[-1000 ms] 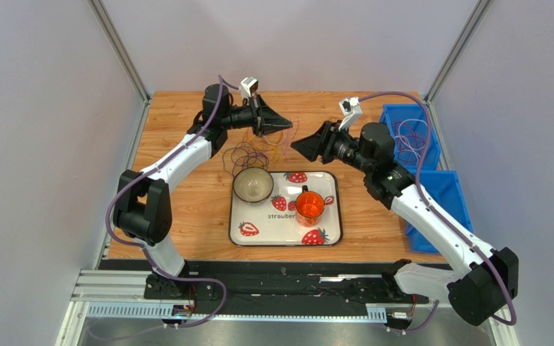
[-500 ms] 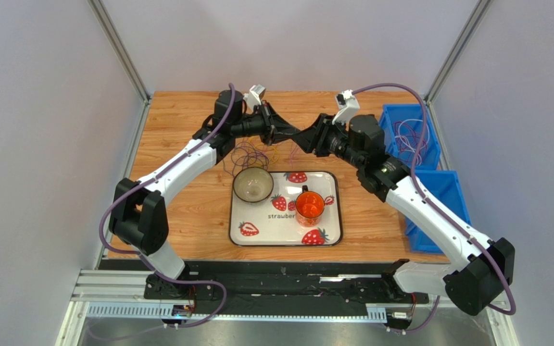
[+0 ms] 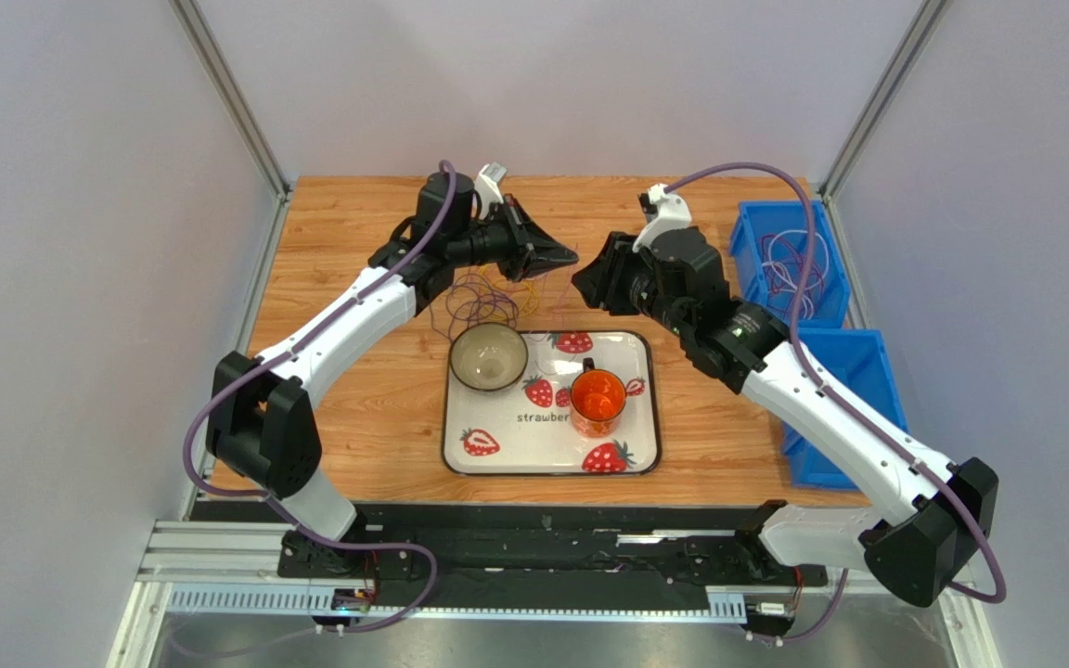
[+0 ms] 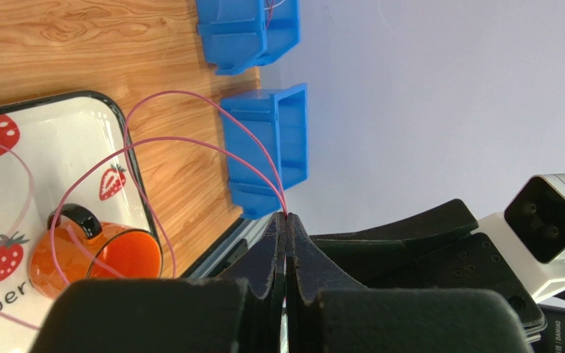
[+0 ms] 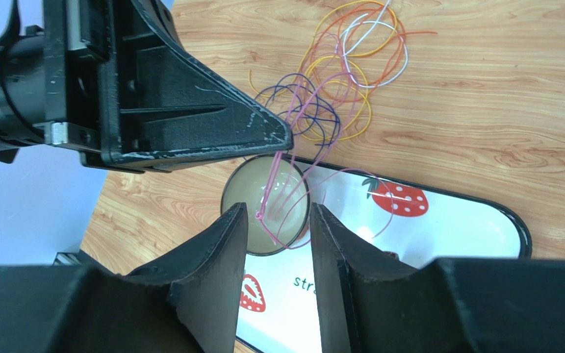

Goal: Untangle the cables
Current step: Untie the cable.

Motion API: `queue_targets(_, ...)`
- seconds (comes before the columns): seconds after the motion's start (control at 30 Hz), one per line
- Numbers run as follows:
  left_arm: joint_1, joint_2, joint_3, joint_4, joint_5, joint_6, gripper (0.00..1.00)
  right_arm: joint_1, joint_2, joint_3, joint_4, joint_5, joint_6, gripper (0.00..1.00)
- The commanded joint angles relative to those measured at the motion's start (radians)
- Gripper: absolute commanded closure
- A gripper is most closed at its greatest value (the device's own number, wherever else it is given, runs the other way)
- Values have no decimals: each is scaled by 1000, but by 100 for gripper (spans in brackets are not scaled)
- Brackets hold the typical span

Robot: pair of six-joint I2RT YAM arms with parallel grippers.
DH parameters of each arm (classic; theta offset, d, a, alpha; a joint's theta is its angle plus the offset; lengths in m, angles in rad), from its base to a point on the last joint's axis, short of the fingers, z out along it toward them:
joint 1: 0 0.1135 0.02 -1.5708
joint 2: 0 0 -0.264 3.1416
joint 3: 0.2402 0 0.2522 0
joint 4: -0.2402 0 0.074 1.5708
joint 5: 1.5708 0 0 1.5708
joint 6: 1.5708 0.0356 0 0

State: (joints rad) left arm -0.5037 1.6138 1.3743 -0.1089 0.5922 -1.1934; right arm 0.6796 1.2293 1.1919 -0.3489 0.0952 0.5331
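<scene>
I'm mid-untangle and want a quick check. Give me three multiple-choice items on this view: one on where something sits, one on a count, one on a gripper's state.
1. Where is the orange mug?
A. on the strawberry tray
B. on the floor
C. held in the air by an arm

2. How many blue bins stand at the right edge?
A. one
B. two
C. four

3. What state is the left gripper in?
A. open and empty
B. shut on a pink cable
C. open around the mug

Answers:
1. A, since the top view shows the mug standing on the tray.
2. B, since two bins sit one behind the other.
3. B, since its wrist view shows the fingers pressed together with the pink strand coming out at their tips.
</scene>
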Motion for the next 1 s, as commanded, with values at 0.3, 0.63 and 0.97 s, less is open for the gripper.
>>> queue_targets(0.3, -30, -38, 65, -48, -37, 37, 100, 14, 87, 80, 8, 34, -19, 60)
queue_targets(0.63, -44, -38, 68, -46, -38, 43, 100, 24, 82, 87, -1, 67, -28, 100)
queue_targets(0.97, -41, -86, 160, -228, -92, 182, 73, 21, 55, 195, -93, 139, -116, 100)
